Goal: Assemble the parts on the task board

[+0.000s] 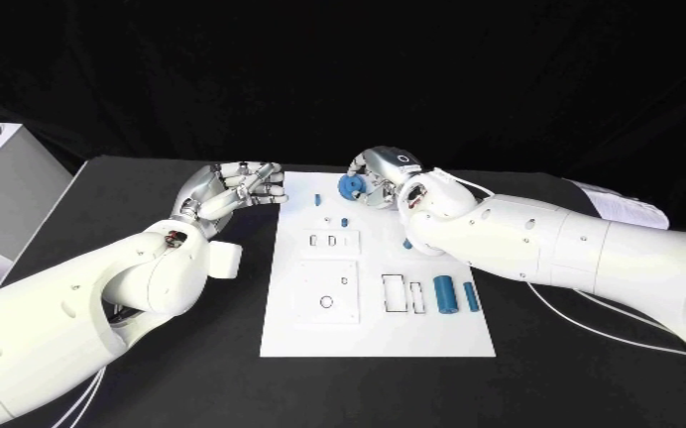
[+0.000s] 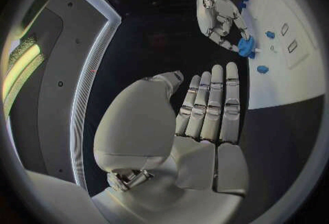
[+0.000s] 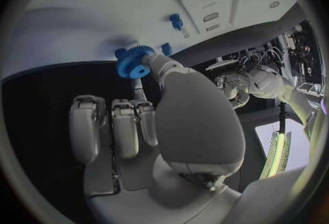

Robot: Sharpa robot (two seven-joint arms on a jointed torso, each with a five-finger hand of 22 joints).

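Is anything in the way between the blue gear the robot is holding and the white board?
Nothing visible blocks it. The right hand holds the blue gear just over the task board's far edge, with only small blue parts nearby.

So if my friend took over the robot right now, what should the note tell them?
Right hand: pinches a blue gear over the board's far edge.
Left hand: holds nothing, fingers straight, beside the board's far left corner.
On the board: two blue cylinders lie near the right edge, and small blue parts sit at the far end.
Done: gear picked up.
Left: place the gear, then the cylinders.
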